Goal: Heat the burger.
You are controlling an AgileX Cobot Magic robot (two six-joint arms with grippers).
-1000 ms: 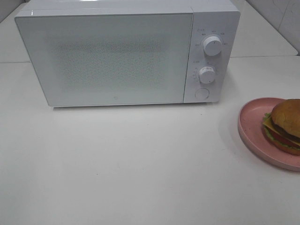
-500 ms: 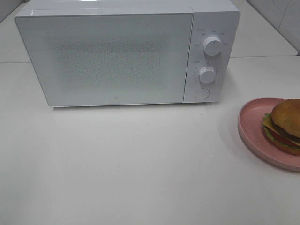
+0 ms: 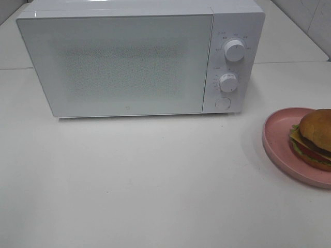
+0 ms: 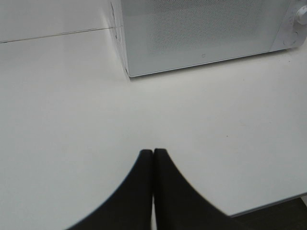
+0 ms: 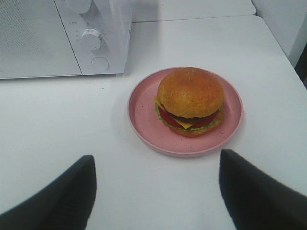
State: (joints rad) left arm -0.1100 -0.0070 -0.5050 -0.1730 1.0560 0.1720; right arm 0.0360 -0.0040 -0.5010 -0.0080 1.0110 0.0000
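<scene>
The burger (image 3: 314,138) (image 5: 190,101), with its golden-brown bun, cheese, tomato and lettuce, sits on a round pink plate (image 3: 279,135) (image 5: 144,115) at the right edge of the exterior high view. A white microwave (image 3: 134,57) (image 5: 62,33) (image 4: 201,33) stands at the back with its door shut. My right gripper (image 5: 156,165) is open, its dark fingers spread wide just short of the plate and nothing between them. My left gripper (image 4: 153,152) is shut, fingertips together over bare table in front of the microwave's left corner. Neither gripper appears in the exterior high view.
Two white dials (image 3: 234,50) (image 3: 228,81) and a round button (image 3: 223,103) sit on the microwave's right panel. The white table (image 3: 145,181) runs in front of it. A table edge (image 4: 268,205) shows in the left wrist view.
</scene>
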